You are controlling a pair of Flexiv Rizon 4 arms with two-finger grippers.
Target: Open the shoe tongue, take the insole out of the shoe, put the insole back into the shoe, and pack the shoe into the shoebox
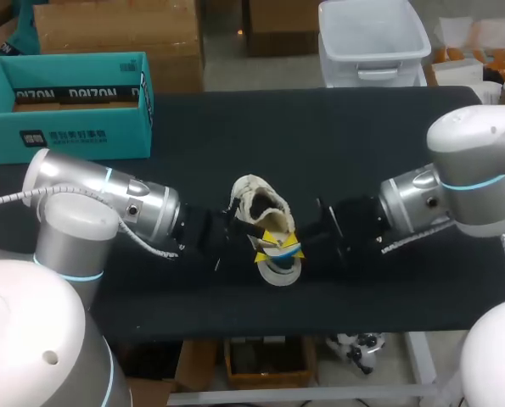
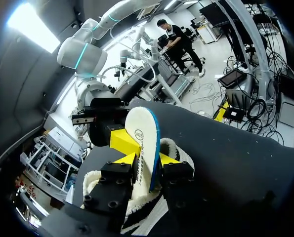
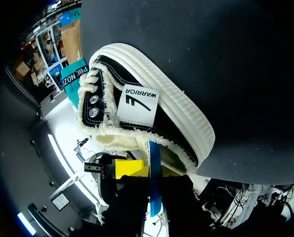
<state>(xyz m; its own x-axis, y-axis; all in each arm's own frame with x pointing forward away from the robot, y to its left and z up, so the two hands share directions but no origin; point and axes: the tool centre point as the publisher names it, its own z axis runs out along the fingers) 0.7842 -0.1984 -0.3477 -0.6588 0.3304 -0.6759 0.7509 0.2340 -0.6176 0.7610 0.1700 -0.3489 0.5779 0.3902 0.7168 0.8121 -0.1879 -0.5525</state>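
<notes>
1 table [image 1: 337,144]: flat, covered in matte black cloth, filling the middle of the head view.
2 arms: silver cylinders with rounded white joints. The left arm [image 1: 133,208] comes in from the left edge and the right arm [image 1: 422,199] from the right edge, and they meet at lower centre.
Shoebox [image 1: 65,127]: teal cardboard, rectangular, top open, at the table's upper-left corner, well apart from the shoe.
Shoe [image 3: 151,98]: black canvas, thick ribbed white rubber sole, cream fleecy lining and metal eyelets. It rests on the cloth at centre, between the 2 grippers.
Insole [image 2: 144,148]: thin, with a white face, blue edge and rounded end, standing partly out of the shoe's opening.
Left gripper [image 2: 147,163]: its yellow tips flank the insole on 2 sides, still part open.
Right gripper [image 3: 154,180]: its fingers flank the insole's edge and are closed on it.
</notes>
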